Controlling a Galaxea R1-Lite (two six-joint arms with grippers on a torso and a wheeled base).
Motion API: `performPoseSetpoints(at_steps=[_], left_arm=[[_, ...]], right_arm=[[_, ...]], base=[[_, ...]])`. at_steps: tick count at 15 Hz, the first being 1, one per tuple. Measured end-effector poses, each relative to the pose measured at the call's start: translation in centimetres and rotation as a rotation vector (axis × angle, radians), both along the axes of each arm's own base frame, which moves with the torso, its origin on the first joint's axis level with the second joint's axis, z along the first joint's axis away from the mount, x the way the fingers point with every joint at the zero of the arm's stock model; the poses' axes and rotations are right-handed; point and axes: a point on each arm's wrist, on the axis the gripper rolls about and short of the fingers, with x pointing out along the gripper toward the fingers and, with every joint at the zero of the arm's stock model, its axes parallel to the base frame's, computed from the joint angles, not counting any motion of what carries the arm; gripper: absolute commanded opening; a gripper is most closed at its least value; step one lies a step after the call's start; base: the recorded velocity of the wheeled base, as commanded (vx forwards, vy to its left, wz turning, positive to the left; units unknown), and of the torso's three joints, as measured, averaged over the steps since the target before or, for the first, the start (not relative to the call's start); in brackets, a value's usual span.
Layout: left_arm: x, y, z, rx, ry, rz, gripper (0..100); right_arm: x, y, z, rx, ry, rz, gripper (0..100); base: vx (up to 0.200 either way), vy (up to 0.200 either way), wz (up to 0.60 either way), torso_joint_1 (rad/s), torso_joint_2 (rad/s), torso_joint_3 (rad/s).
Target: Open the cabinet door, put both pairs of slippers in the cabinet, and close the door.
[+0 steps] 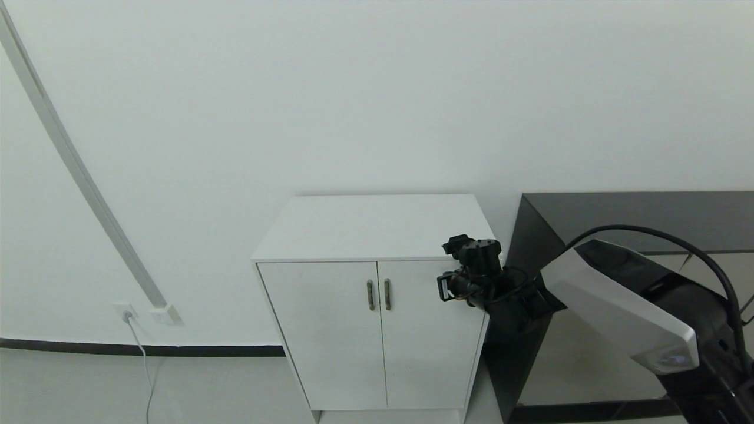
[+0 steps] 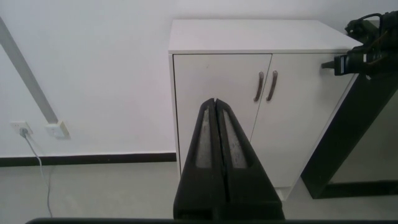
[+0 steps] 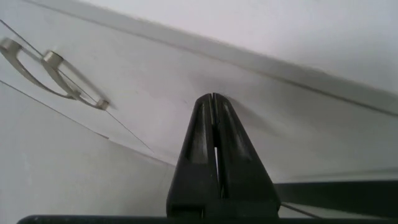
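1. Cabinet (image 1: 371, 227) stood white and square against the pale wall. Both doors were shut, and the seam between them ran straight down the front.
2. Two slim metal handles (image 1: 370, 295) sat upright side by side at that seam, one on each door.
3. The right gripper (image 1: 443, 288) hung at the upper outer corner of the right-hand door, well to the side of the handles. Its fingers were pressed together with nothing between them.
4. In the right wrist view, those fingertips (image 3: 202, 130) sat close before the door face, just under the cabinet's top board. Whether they touched it could not be judged.
5. The left gripper (image 2: 215, 102) was well back from the cabinet and pointed at its front, clenched tight and empty too.
6. Another, dark-framed cabinet (image 1: 636, 218) stood just beside the cabinet on the right.
7. Over on the left was a wall socket (image 1: 125, 310) with a pale cable (image 1: 145, 365) plugged in and trailing to the floor. A slanted grey strip (image 1: 76, 165) ran up the wall above it.
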Motion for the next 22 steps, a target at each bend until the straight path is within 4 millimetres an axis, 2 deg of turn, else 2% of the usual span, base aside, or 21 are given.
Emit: performPoseSetpoints(at_steps=[4,10,16,19,22], left_arm=[[0.0,0.0,0.0,0.000,0.000,0.000,0],[0.0,0.0,0.0,0.001,0.000,-0.002,0],[0.0,0.0,0.0,0.001,0.000,-0.002,0],[0.0,0.0,0.0,0.001,0.000,-0.002,0],[0.0,0.0,0.0,0.001,0.000,-0.003,0]], right_arm=[[-2.3,-1.4,0.9,0.007,-0.005,-0.003,0],[-7.4,-6.2,3.8,0.009,-0.013,-0.047,0],[-14.1,-13.6,8.1,0.001,-0.041,-0.157,0],[-17.6,-16.1,9.9,-0.011,-0.072,-0.193,0],[-22.2,-18.1,10.9,-0.026,-0.100,-0.207,0]], base=[[0.000,0.000,0.00,0.000,0.00,0.000],[0.000,0.000,0.00,0.000,0.00,0.000],[0.000,0.000,0.00,0.000,0.00,0.000],[0.000,0.000,0.00,0.000,0.00,0.000],[0.000,0.000,0.00,0.000,0.00,0.000]])
